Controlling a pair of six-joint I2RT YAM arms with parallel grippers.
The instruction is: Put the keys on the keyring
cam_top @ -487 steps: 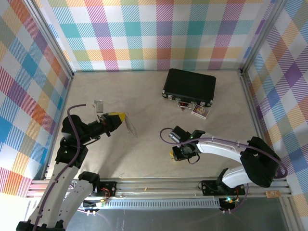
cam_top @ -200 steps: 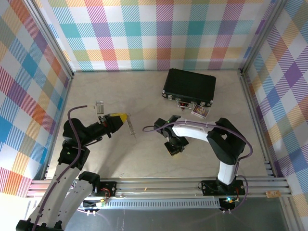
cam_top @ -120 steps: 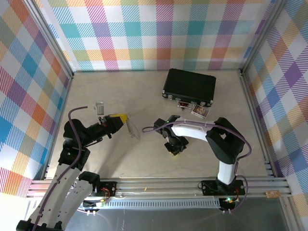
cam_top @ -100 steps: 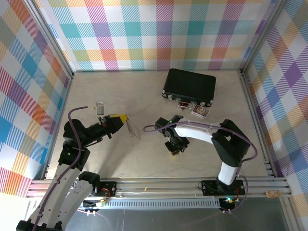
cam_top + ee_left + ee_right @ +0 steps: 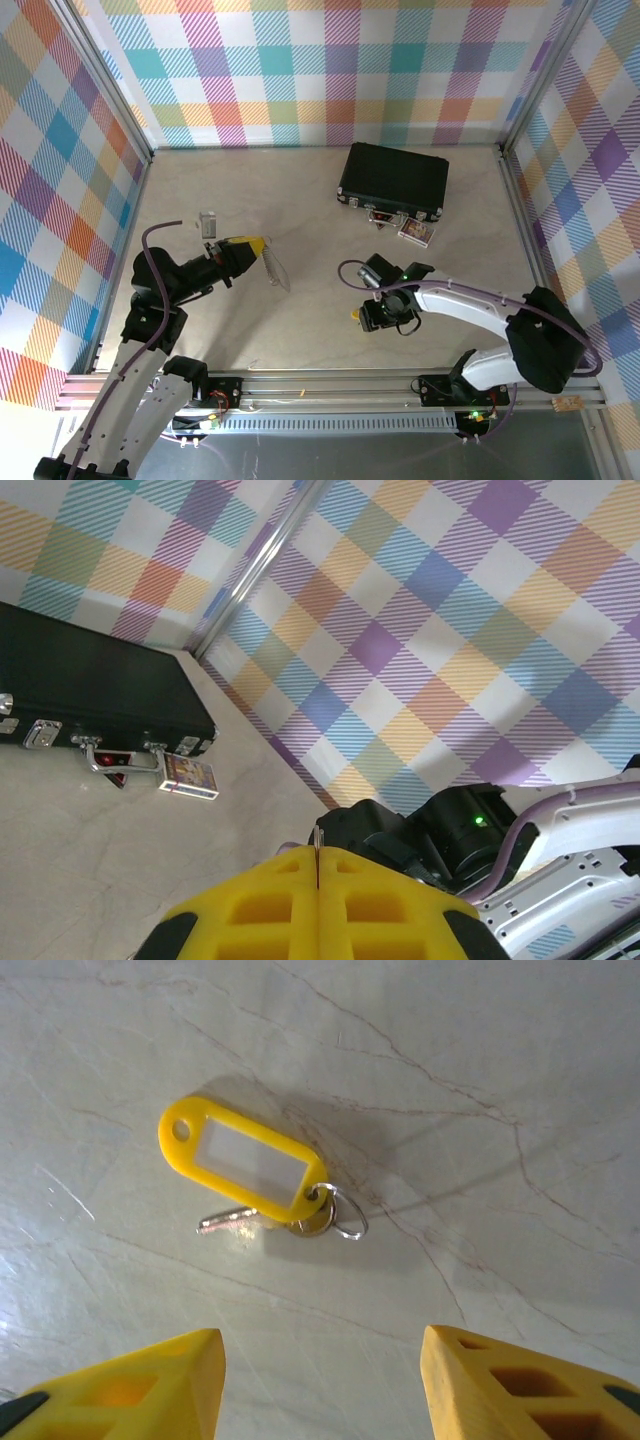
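Observation:
My left gripper (image 5: 256,244) is shut on the keyring (image 5: 277,270), a thin grey loop sticking out past its yellow fingertips above the table. In the left wrist view the pads (image 5: 270,905) meet and a sliver of the keyring (image 5: 318,842) shows edge-on between them. A silvery key (image 5: 228,1222) lies on the table, joined by a small wire ring (image 5: 347,1216) to a yellow tag (image 5: 243,1162). My right gripper (image 5: 320,1380) hovers over it, open, with nothing between its fingers. From above, the right gripper (image 5: 372,318) sits near the table's middle front.
A black case (image 5: 393,180) lies at the back right, with a small printed card (image 5: 415,232) in front of it. A small grey piece (image 5: 207,222) lies beyond the left gripper. Checked walls and metal rails close the table in.
The right arm has swung down to the right, keeping its gripper almost in place, and its jaws have opened. The left arm and keyring have stayed put.

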